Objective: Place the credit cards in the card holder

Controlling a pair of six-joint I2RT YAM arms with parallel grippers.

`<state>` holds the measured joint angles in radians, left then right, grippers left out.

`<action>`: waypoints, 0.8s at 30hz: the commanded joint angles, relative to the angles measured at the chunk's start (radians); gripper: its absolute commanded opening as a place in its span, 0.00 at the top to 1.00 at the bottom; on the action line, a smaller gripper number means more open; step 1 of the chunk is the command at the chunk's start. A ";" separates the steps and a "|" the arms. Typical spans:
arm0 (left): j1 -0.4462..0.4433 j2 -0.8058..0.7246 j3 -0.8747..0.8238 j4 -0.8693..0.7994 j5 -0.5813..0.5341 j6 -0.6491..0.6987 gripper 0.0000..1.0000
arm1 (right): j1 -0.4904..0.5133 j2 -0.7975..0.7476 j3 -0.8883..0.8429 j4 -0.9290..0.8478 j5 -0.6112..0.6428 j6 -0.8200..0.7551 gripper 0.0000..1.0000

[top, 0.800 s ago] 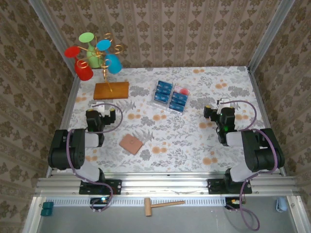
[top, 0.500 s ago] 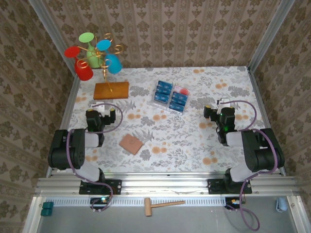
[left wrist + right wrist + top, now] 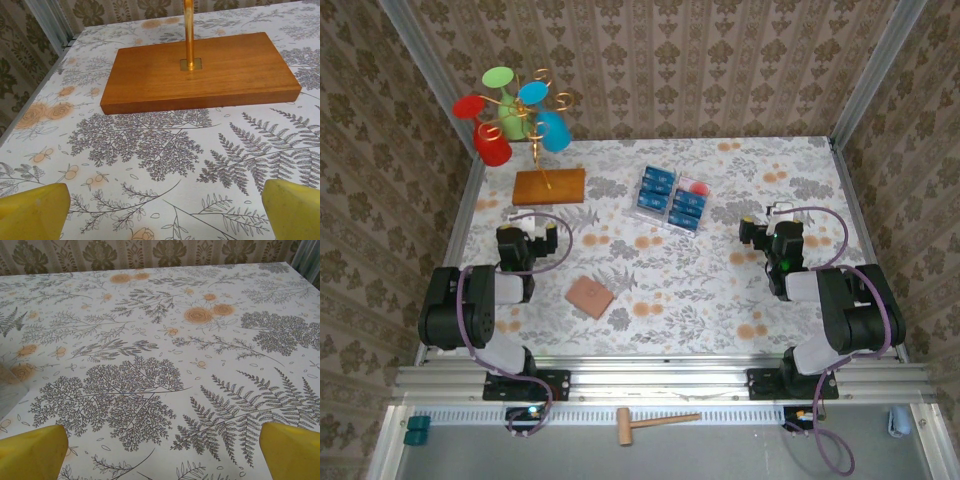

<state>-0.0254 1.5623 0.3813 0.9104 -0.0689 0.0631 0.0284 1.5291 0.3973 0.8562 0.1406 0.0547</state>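
Several blue credit cards (image 3: 670, 199) lie in a clear plastic tray (image 3: 696, 186) with a red spot, at the back middle of the table. The tan-brown card holder (image 3: 589, 296) lies flat and closed near the front, to the right of the left arm. My left gripper (image 3: 524, 243) rests low at the left, and in its wrist view (image 3: 165, 210) its yellow fingers (image 3: 35, 207) stand wide apart over bare cloth. At the right my right gripper (image 3: 772, 238) also sits low; its wrist view (image 3: 162, 450) shows the yellow fingers (image 3: 290, 450) spread wide, nothing between them.
An orange-brown wooden slab (image 3: 549, 186) with a gold stem (image 3: 188, 30) carrying coloured cups (image 3: 515, 115) stands at the back left, just ahead of the left gripper. Metal rails and patterned walls bound the table. A wooden mallet (image 3: 650, 424) lies below the front edge.
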 commanded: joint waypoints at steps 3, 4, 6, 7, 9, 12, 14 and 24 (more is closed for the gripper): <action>-0.007 -0.006 -0.006 0.039 -0.076 -0.025 0.00 | -0.003 0.002 0.008 0.002 -0.017 -0.009 0.00; -0.008 -0.005 -0.004 0.036 -0.078 -0.025 0.00 | -0.004 0.002 0.007 0.003 -0.018 -0.008 0.00; -0.007 -0.005 -0.001 0.032 -0.078 -0.025 0.00 | -0.004 0.002 0.008 0.003 -0.018 -0.008 0.00; -0.008 -0.004 -0.001 0.031 -0.078 -0.023 0.00 | -0.004 0.003 0.008 0.000 -0.019 -0.009 0.00; -0.008 -0.004 0.002 0.025 -0.081 -0.022 0.00 | -0.004 0.006 0.015 -0.007 -0.019 -0.009 0.00; -0.010 -0.005 0.004 0.024 -0.081 -0.021 0.00 | -0.005 0.005 0.014 -0.005 -0.022 -0.007 0.00; -0.010 -0.004 0.000 0.031 -0.083 -0.021 0.00 | -0.005 0.000 0.011 -0.001 -0.022 -0.007 0.00; -0.042 -0.158 0.047 -0.176 -0.156 -0.005 0.00 | -0.005 -0.204 0.143 -0.389 0.106 0.060 0.00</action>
<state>-0.0589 1.4635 0.3840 0.8326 -0.1867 0.0566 0.0284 1.3777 0.4850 0.6060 0.1780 0.0731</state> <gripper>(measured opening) 0.999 0.999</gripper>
